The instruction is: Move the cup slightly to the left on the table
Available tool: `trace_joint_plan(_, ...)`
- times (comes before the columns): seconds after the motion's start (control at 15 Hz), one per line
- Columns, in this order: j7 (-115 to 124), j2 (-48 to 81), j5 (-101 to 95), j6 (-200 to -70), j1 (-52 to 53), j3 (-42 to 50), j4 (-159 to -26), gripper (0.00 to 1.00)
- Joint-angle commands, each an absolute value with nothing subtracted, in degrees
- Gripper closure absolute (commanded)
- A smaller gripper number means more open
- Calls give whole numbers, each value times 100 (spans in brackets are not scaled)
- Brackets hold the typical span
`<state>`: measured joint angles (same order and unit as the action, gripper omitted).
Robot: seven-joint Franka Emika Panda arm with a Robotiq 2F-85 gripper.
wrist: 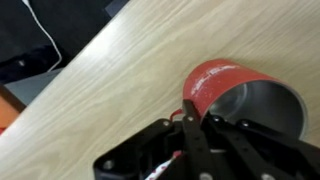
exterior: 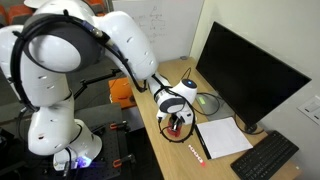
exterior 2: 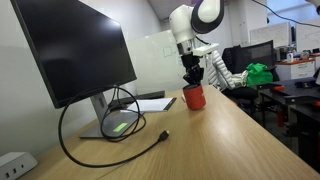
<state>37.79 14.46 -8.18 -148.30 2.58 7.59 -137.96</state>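
Observation:
The small red cup (exterior 2: 194,99) stands on the light wooden table (exterior 2: 230,140), beyond the monitor's stand. In an exterior view (exterior: 178,127) it sits under the wrist, next to the white notepad (exterior: 222,137). In the wrist view the cup (wrist: 222,80) shows a red wall and a grey metallic inside. My gripper (wrist: 200,118) comes down on its near rim, with one finger outside the wall and the other just inside, closed on the wall. The gripper also shows in both exterior views (exterior: 176,117) (exterior 2: 192,78), right on top of the cup.
A large black monitor (exterior: 255,70) (exterior 2: 70,55) stands along the table's back edge, with a black cable (exterior 2: 110,130) looped at its base. A keyboard (exterior: 265,158) lies past the notepad. A thin strip of red-and-white dots (exterior: 196,153) lies near the front edge.

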Motion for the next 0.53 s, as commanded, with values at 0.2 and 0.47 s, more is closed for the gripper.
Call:
trace_joint_plan(0.2, 3750, 1316, -622, -14861, 721, 355, -13736, 98)
trace_joint_plan(0.47, 3781, 1433, -511, -14895, 940, 156, -13581, 98)
